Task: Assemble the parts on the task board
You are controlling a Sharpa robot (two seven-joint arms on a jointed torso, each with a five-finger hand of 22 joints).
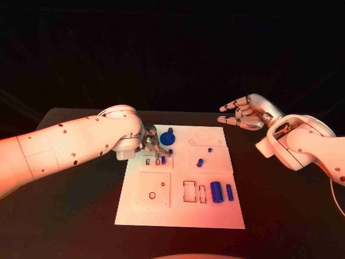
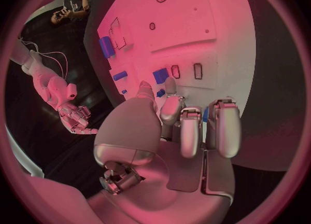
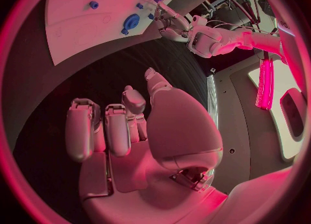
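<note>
The white task board lies in the middle of the table. My left hand is low over its far left part. In the left wrist view, the thumb and a fingertip flank a small blue piece standing beside two empty slots; whether they grip it is unclear. A round blue part sits just beyond that hand. My right hand hovers off the board's far right corner, its fingers spread and holding nothing.
Two blue cylinders lie side by side on the board's near right part, and small blue pegs stand in its middle. A square plate with holes takes up the near left. Black table surrounds the board.
</note>
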